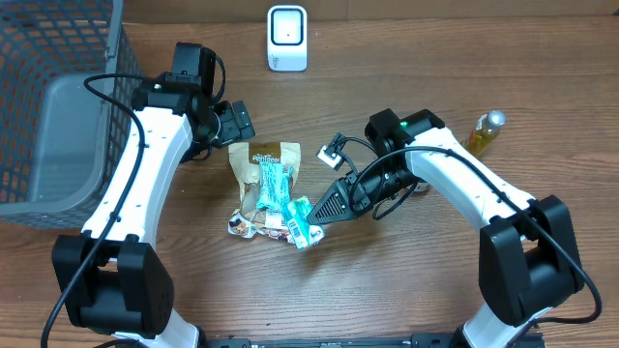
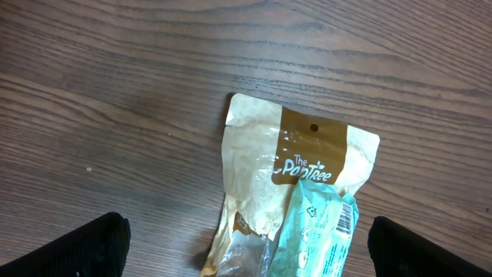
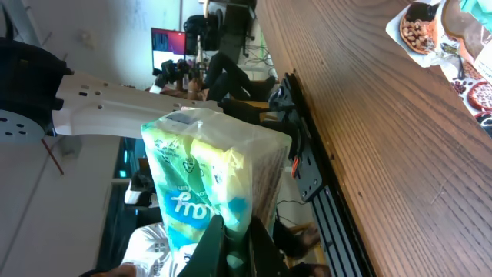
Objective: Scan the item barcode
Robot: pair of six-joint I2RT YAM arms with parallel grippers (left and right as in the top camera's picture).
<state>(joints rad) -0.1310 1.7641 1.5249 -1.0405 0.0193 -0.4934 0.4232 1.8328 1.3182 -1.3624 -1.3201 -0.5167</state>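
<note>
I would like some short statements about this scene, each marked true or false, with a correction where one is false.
1. The left gripper is open and empty. True.
2. The right gripper is open. False: it is shut on a green packet.
3. The white scanner stands apart from the snack pile. True.
4. The bottle lies in the basket. False: it is on the table, on the right side.

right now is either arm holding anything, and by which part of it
The right fingers pinch the green-and-white packet by one edge. The left fingers stand open above the brown pouch, holding nothing.
</note>
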